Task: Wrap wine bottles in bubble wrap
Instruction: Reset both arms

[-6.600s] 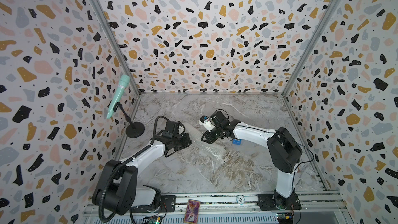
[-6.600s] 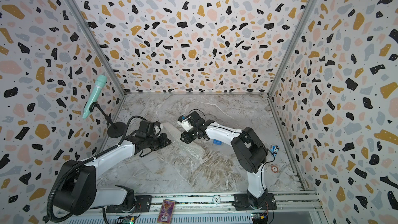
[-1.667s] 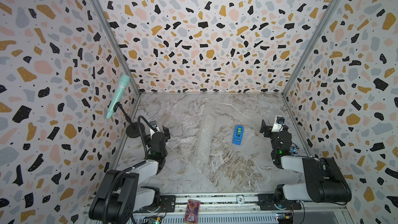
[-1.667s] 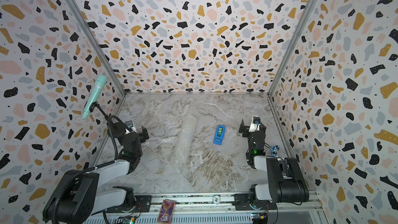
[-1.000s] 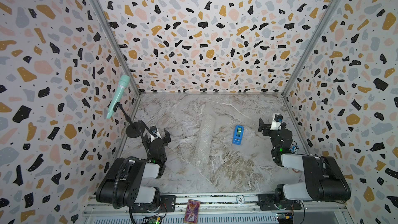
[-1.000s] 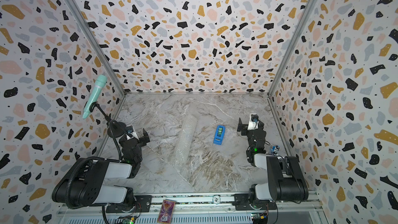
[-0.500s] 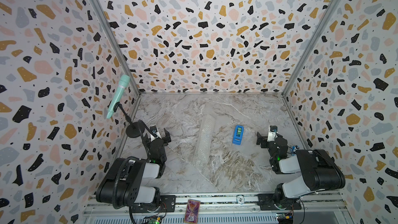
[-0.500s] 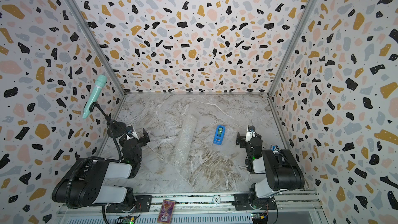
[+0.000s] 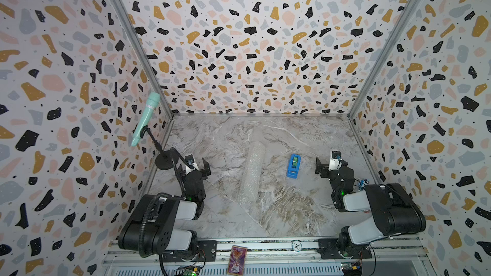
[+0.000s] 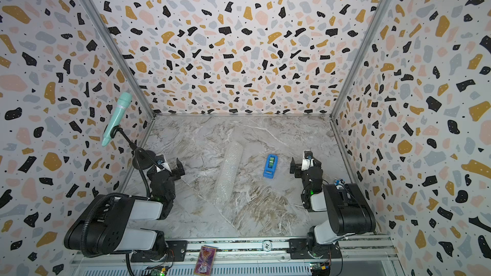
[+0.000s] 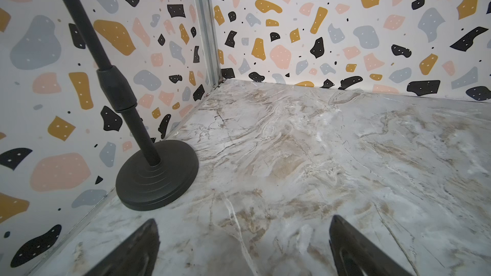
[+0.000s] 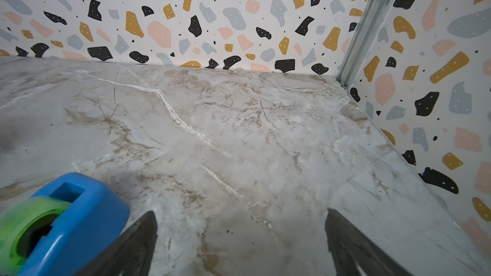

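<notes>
The bubble wrap (image 9: 251,172) (image 10: 229,173) lies mid-table in both top views, rolled into a long tube that runs from near to far. The wine bottle itself does not show; I cannot tell whether it is inside the roll. My left gripper (image 9: 196,165) (image 11: 243,224) hovers open over bare marble at the left, well clear of the roll. At the right, my right gripper (image 9: 328,165) (image 12: 240,216) is open too, with nothing between its fingers. Both arms are folded back near their bases.
A blue tape dispenser (image 9: 293,165) (image 12: 66,221) with green tape lies between the roll and the right gripper. A black microphone stand (image 9: 164,160) (image 11: 156,173) carrying a mint microphone (image 9: 145,118) stands by the left wall. A card (image 9: 236,260) lies on the front rail.
Both grippers have left the roll and drawn back to the sides. Over the last second the right arm folded further back toward its base; the left arm stayed still.
</notes>
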